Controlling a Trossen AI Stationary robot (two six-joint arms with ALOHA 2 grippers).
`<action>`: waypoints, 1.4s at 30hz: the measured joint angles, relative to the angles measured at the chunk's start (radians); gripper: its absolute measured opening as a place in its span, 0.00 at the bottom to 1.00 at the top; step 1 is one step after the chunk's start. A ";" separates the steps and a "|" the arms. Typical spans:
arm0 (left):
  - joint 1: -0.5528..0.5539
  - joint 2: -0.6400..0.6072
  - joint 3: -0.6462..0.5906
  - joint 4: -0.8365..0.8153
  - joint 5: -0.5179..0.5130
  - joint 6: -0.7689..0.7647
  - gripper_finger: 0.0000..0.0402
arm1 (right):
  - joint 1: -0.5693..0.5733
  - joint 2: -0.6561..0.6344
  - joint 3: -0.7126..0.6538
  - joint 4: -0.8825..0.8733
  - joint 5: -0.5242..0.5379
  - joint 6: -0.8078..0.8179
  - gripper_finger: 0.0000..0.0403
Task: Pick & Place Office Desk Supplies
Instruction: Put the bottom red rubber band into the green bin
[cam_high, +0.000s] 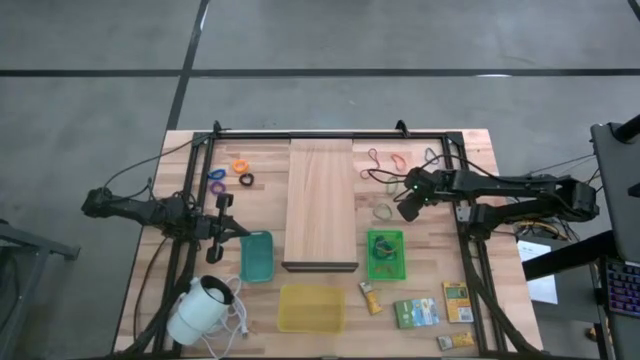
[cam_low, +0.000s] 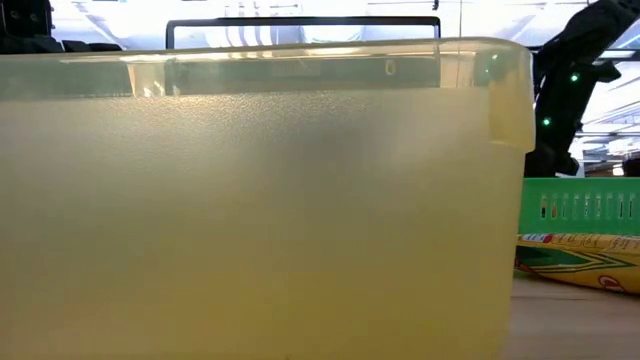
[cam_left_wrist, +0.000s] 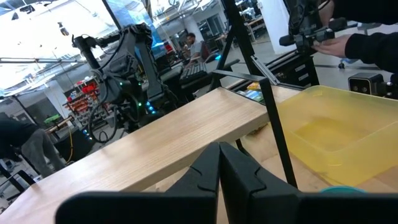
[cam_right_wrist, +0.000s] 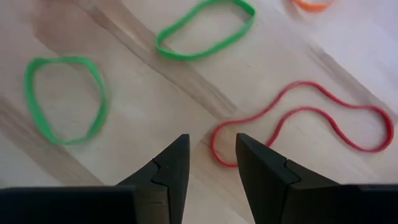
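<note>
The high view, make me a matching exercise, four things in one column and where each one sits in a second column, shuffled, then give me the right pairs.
Things:
1. green basket
2. teal basket
3. yellow tray
4. orange ring

Places:
A. just left of the wooden board, near its front end
B. far side of the table, left of the board
C. just right of the board's front end
D. in front of the board's near end

Pairs: 1-C, 2-A, 3-D, 4-B

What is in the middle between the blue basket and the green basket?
The long wooden board lies between the blue basket and the green basket, seen in the high view.
</note>
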 joint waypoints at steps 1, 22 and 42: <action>0.000 0.000 0.000 0.000 0.000 0.000 0.03 | 0.000 0.000 -0.005 0.004 0.000 0.003 0.32; 0.001 0.000 0.000 0.000 0.000 0.000 0.03 | 0.001 0.002 -0.100 0.132 0.008 0.003 0.31; 0.000 0.000 0.000 0.000 0.000 0.000 0.03 | 0.002 0.001 -0.206 0.324 0.033 -0.028 0.19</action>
